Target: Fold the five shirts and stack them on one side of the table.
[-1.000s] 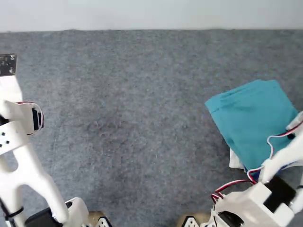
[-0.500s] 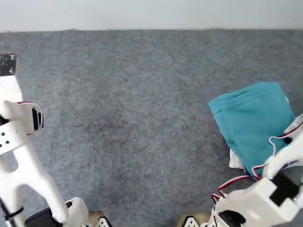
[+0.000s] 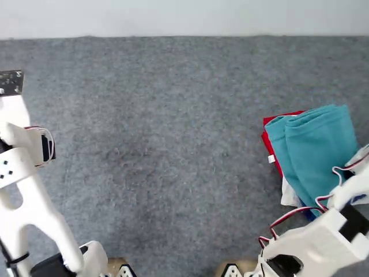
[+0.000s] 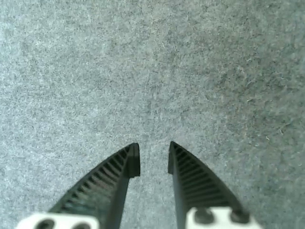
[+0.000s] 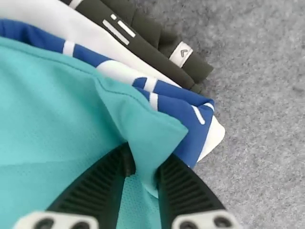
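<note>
At the near edge of the counter [image 3: 161,115], the right arm [image 3: 323,242] stands at about five o'clock in the high view, red and white wires looping off it. The right hand [image 5: 143,164] pinches a fold at one corner of the teal shirt [image 5: 57,105], its two fingers pressed on the cloth from either side.

Under that corner, a blue shirt [image 5: 176,100] with white stripes, a white shirt [image 5: 71,26] and a dark shirt [image 5: 143,33] lie fanned out, each edge showing past the one above.

The left arm [image 3: 23,173] rises at about eight o'clock. The left hand [image 4: 153,160] is spread a little, tips apart with nothing between them, above bare grey felt.

Farther out, at about three o'clock, the folded teal shirt [image 3: 317,150] tops the stack. A red shirt [image 3: 270,135] sticks out from beneath it on the nine o'clock side.

At twelve o'clock, a pale wall [image 3: 184,17] runs along the counter's far edge.
</note>
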